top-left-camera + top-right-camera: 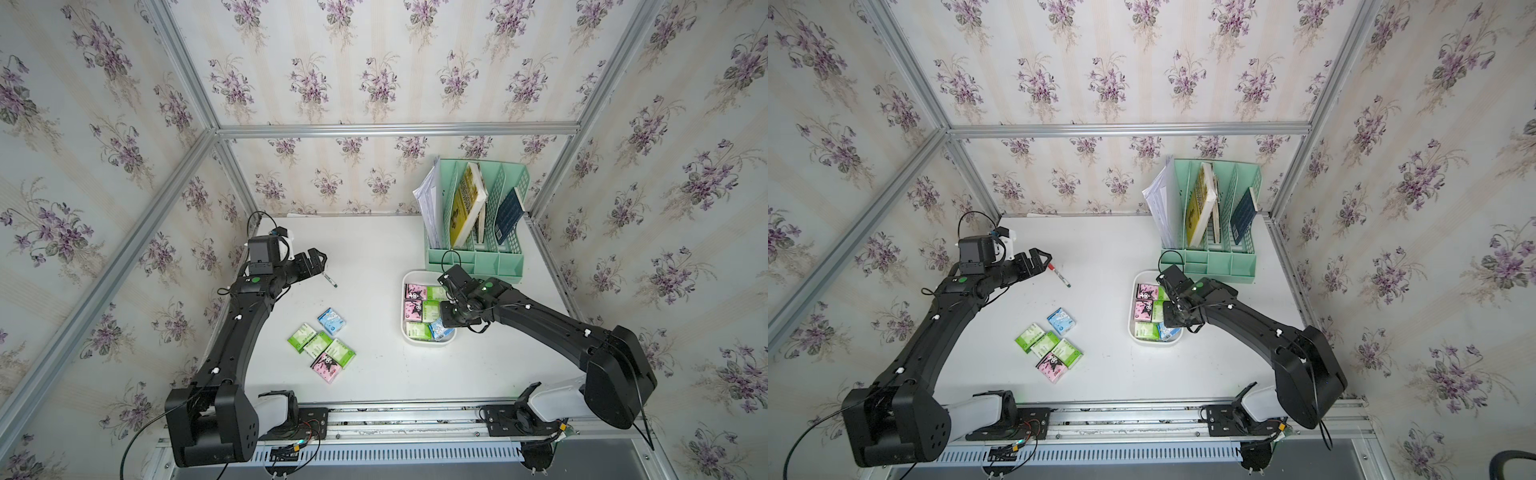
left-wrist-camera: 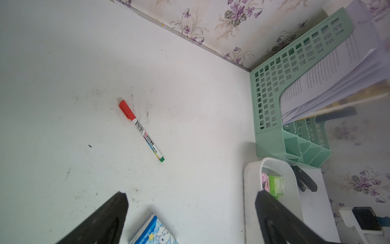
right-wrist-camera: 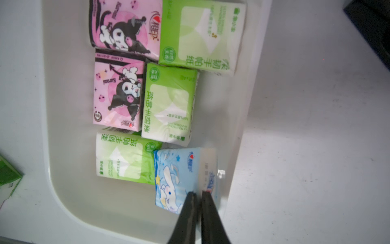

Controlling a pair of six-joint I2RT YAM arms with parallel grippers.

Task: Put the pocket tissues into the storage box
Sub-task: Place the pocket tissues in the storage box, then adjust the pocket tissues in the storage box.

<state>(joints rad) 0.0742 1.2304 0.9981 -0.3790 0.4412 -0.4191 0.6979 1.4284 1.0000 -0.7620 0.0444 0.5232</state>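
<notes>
Partly hidden in both top views, the storage box [image 1: 424, 342] sits on the white tabletop [image 1: 374, 249] just in front of a mint-green file organiser [image 1: 473, 259]. The right arm's wrist covers the box's right side and hides the right pincer beneath it. The right wrist camera shows the inside of the box clearly: 6 pocket tissues [image 3: 168, 103] lie in it, 2 pink, 3 green-and-white and 1 light blue packet [image 3: 177, 175]. The light blue packet is tilted, with 1 edge against the box wall and another overlapping a green packet. The right pincer [image 3: 198, 193] is at that packet's edge, its fingers almost together with only a thin slit between them; whether they pinch the wrapper cannot be told. A green packet [image 3: 8, 177] outside the box is cut off at the frame edge. In all, 5 packets [image 1: 322, 347] lie clustered on the tabletop between the 2 arms, well apart from the box: 3 green, 1 pink, 1 blue. The left pincer [image 2: 191, 192] has its fingers wide apart and holds nothing, near a red-capped marker pen [image 2: 140, 130]. In a top view, the pincer hides the pen's cap. The organiser holds loose papers [image 1: 428, 199], a yellow book [image 1: 467, 205] and a dark blue book [image 1: 509, 216], and is cut off in the left wrist view.
</notes>
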